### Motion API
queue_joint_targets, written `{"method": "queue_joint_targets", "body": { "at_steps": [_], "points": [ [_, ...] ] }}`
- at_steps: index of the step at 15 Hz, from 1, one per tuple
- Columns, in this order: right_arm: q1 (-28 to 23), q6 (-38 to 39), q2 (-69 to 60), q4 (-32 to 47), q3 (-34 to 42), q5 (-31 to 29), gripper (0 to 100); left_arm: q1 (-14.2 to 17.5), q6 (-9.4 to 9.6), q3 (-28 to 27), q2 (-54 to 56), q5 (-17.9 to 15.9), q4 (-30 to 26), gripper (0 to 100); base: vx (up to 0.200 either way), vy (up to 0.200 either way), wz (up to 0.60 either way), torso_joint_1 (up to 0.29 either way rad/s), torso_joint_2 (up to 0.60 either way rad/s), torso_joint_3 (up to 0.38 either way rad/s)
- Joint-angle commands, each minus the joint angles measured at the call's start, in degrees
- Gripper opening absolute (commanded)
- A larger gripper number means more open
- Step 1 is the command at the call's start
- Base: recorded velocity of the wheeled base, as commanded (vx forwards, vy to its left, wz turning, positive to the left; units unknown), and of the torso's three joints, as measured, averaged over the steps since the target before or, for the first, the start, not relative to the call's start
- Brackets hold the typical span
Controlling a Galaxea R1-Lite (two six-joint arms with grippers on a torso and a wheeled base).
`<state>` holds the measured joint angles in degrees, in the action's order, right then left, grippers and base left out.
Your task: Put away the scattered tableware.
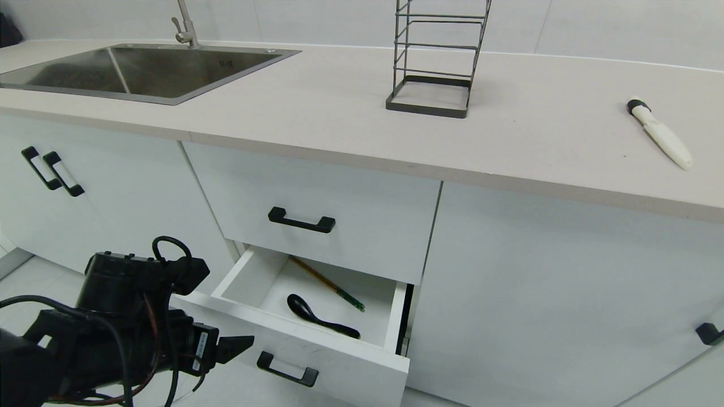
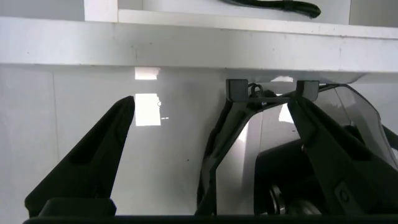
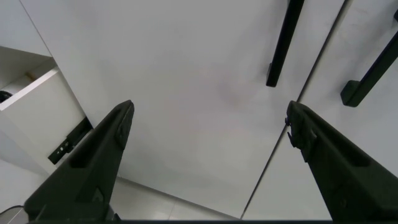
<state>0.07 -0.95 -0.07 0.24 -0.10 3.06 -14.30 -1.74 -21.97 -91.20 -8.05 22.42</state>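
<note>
**Drawer open, two utensils in, one out on the counter**

The lower drawer is pulled out. A black spoon and chopsticks lie inside it, apart from each other. The left gripper sits low, just in front of the drawer front by the drawer handle, fingers spread, holding nothing. The right gripper faces a white cabinet door, fingers also apart, empty.

A white-handled knife (could be a peeler, hard to tell) lies on the countertop at the far right, well apart from the drawer.

The step in hand looks like drawer handling. The next move likely calls for the left arm to push the drawer shut.

The counter is beige, with a wire rack and a steel sink with faucet, against a white wall.
</note>
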Motion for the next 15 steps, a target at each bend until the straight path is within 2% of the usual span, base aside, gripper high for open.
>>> {"method": "queue_joint_targets", "body": {
  "at_steps": [1,7,10,11,14,15],
  "points": [
    [0.0,0.0,0.1,0.0,0.0,0.0,100,-0.4,-0.1,-0.3,-2.1,0.0,2.1,100,0.0,0.0,0.0,0.0,0.0,0.0],
    [0.0,0.0,0.1,0.0,0.0,0.0,100,-0.6,-0.19,-0.3,-7.7,-0.2,14.2,100,0.0,0.0,0.0,0.0,0.0,0.0],
    [0.0,0.0,0.1,0.0,0.0,0.0,100,-0.6,0.07,0.3,-13.0,-0.4,25.0,100,0.0,0.0,0.0,0.0,0.0,0.0],
    [0.0,0.0,0.1,0.0,0.0,0.0,100,-0.6,0.25,0.3,-15.9,-0.4,30.3,100,0.0,0.0,0.0,0.0,0.0,0.0],
    [0.0,0.0,0.1,0.0,0.0,0.0,100,-1.3,0.07,-0.2,-19.6,-0.7,37.3,100,0.0,0.0,0.0,0.0,0.0,0.0],
    [0.0,0.0,0.1,0.0,0.0,0.0,100,-1.3,-0.01,-0.6,-20.2,-0.7,38.1,100,0.0,0.0,0.0,0.0,0.0,0.0]
  ]
}}
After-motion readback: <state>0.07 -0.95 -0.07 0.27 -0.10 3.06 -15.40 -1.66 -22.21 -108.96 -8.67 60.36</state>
